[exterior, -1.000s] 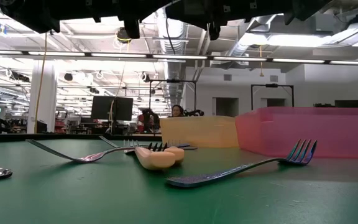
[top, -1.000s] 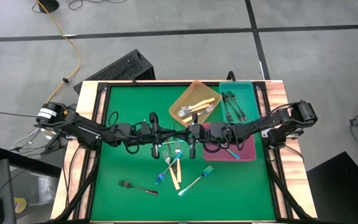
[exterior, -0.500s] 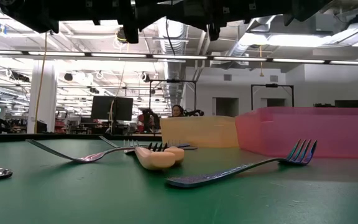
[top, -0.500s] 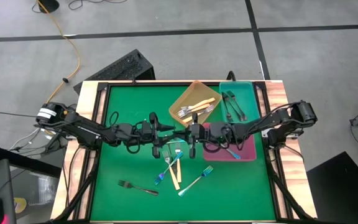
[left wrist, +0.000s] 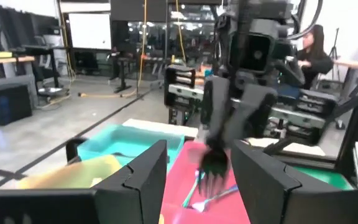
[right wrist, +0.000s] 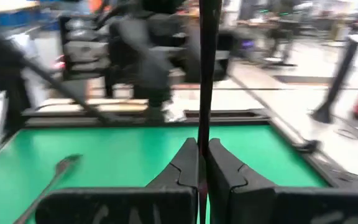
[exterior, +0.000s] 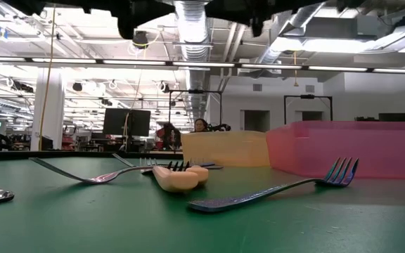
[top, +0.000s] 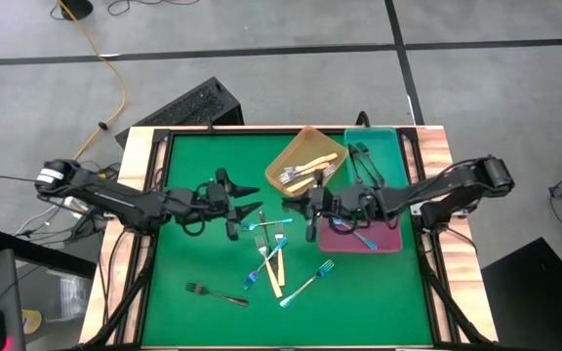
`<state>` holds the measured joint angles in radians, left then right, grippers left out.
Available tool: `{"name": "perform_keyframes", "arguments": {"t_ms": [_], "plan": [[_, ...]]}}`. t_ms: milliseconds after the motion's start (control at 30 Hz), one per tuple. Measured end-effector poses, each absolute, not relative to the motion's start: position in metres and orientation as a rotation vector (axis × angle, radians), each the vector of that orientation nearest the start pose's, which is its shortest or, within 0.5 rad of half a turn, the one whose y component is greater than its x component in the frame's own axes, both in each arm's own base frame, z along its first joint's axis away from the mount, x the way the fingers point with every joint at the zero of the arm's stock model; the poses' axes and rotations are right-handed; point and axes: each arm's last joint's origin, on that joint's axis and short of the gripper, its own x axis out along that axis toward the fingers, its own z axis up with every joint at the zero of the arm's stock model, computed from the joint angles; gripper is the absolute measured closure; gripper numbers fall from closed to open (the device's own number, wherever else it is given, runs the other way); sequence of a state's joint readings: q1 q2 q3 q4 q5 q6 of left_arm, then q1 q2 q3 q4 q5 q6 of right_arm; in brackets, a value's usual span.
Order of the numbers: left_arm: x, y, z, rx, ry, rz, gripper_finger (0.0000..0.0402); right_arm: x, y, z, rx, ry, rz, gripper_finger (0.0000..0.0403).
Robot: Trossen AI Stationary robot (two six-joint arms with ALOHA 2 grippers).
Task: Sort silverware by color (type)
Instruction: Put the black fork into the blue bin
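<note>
Gripping black fork (hidden overhead)

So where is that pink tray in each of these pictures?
High view: pink tray right of centre, partly under the right arm.
Low view: at the right, behind a blue fork.
Left wrist view: straight ahead, under the right arm's end.
Right wrist view: not in it.
Landmark: the orange tray beside it, seen in the same three views.
</note>
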<state>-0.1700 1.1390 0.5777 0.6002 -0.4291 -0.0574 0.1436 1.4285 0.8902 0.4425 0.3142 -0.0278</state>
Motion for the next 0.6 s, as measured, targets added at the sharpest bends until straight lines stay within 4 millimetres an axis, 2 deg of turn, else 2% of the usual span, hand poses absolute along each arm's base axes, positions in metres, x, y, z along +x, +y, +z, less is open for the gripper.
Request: {"name": "perform_keyframes", "arguments": {"t_ms": [100, 233, 433, 600], "plan": [[0.235, -0.028, 0.272, -0.069, -0.04, 0.265, 0.0239, 0.303, 0.031, 0.294, -0.043, 0.104, -0.295, 0.0373], [0.232, -0.027, 0.273, -0.09, -0.032, 0.29, 0.0239, 0.285, 0.017, 0.301, -0.042, 0.169, -0.493, 0.0373], [0.231, -0.025, 0.269, -0.104, 0.003, 0.342, 0.0239, 0.257, -0.022, 0.304, 0.076, 0.249, -0.767, 0.0373], [0.231, -0.025, 0.266, -0.109, 0.031, 0.345, 0.0239, 0.235, -0.06, 0.299, 0.18, 0.347, -0.896, 0.0373]]}}
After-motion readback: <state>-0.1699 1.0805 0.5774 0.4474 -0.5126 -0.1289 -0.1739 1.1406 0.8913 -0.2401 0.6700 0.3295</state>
